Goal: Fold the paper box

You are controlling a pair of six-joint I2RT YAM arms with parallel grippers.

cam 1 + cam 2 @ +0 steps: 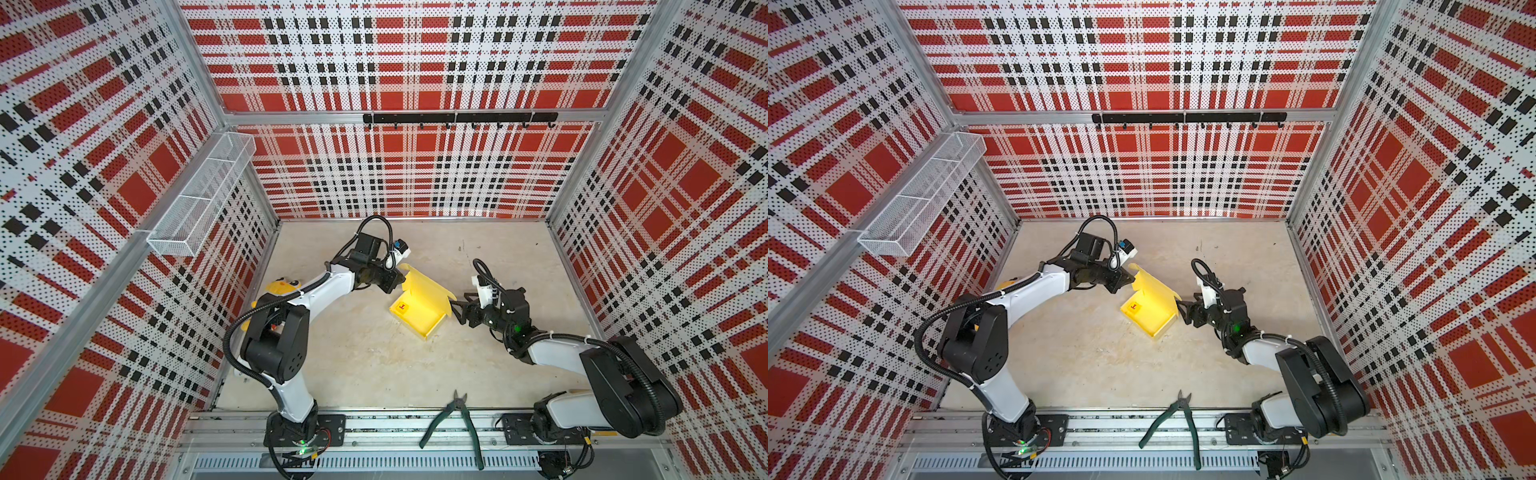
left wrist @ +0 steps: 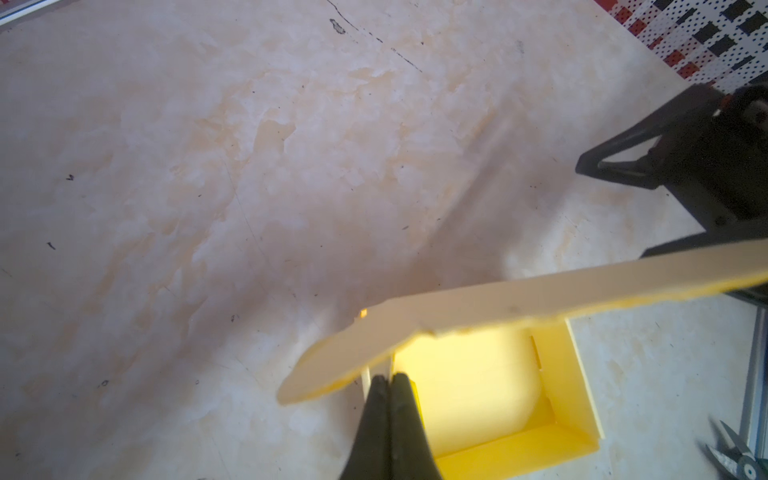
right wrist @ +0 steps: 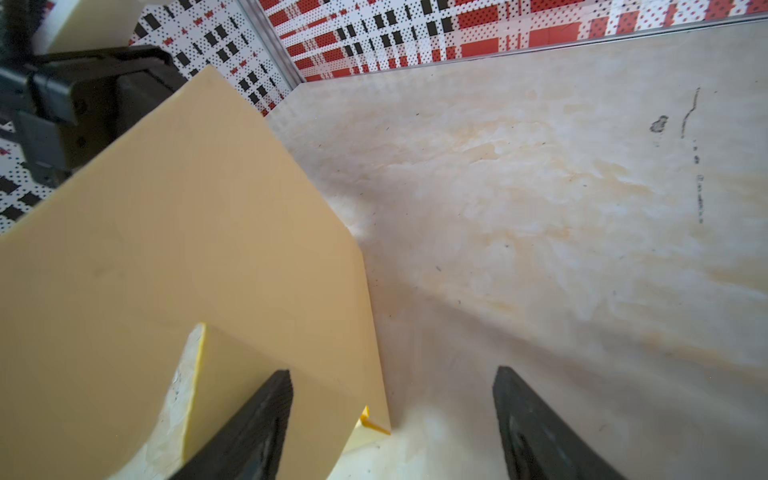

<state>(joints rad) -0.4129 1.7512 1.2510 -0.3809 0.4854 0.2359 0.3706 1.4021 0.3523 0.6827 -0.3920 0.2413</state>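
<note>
Resting mid-frame in both top views, the box stood as an open tray, lid raised and tilted. The left gripper was clamped shut on the box edge at the lid's left end. The right gripper, jaws wide, held nothing, just beside the lid's right flap. Step in hand: closing the lid. Next move likely required tucking that flap inward while lowering the lid.

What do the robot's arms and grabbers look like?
The left arm and right arm have white shells and chunky black joints, with black ribbed hoses looping along them. The left gripper and right gripper are black with thin wedge-shaped fingers. A green light glows on the right arm.
</note>
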